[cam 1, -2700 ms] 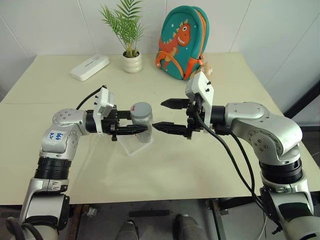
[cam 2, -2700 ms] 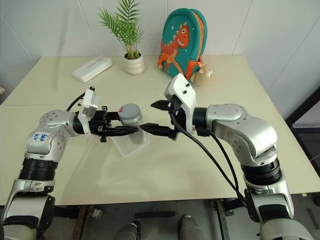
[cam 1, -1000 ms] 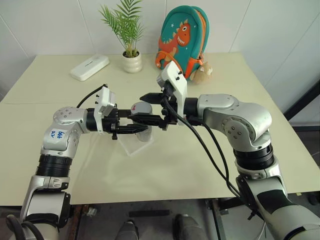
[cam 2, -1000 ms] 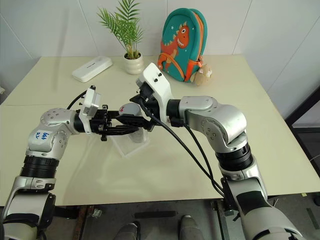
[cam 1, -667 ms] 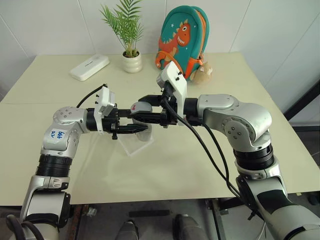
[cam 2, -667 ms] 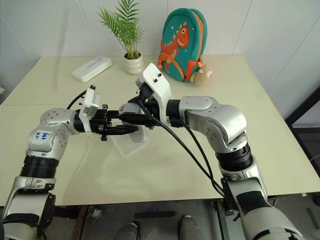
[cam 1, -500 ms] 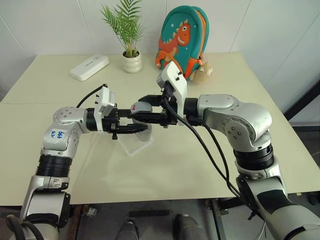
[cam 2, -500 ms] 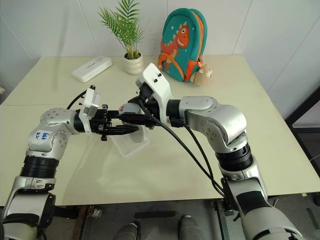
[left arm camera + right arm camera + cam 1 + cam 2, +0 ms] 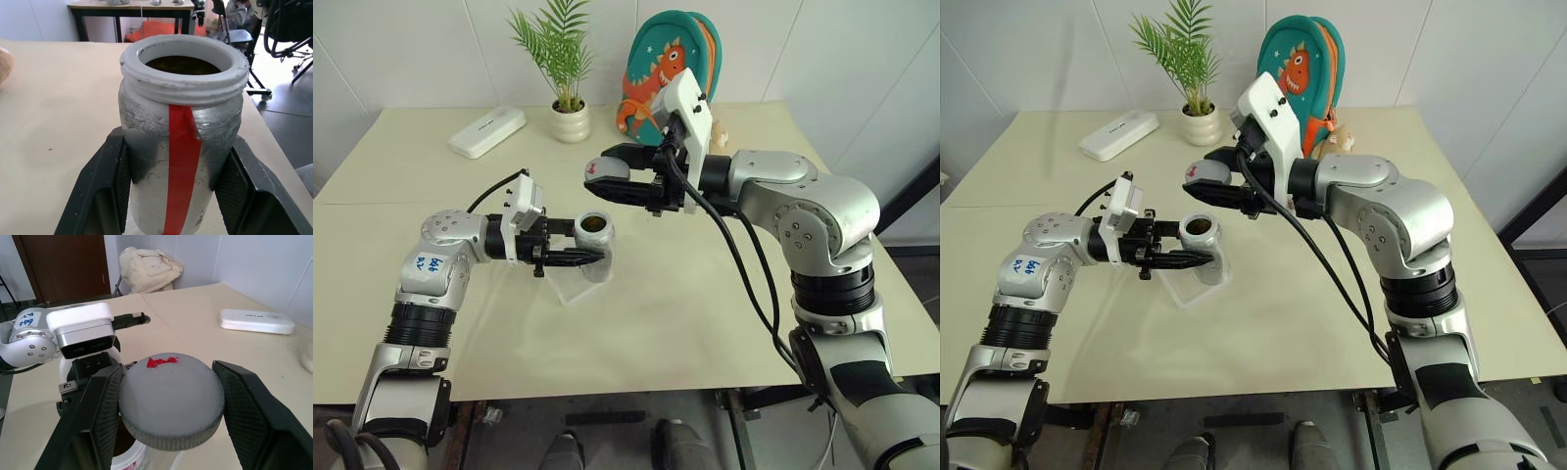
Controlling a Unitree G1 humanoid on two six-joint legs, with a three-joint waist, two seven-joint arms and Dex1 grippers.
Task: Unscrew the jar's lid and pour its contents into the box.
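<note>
Above jar [image 9: 594,233] | lid [image 9: 607,167] now lifted off | right end effector [image 9: 619,178] raised

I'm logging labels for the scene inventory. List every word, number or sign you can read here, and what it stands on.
Nothing here can be quoted with certainty.
white oblong case: a short line of dark print on top, too small to read.
sticker on the left arm: blue handwriting, too blurred to quote.
lid: a small red mark, no lettering.
jar: a plain red stripe, no text.
backpack: a dinosaur picture, no words.
</note>
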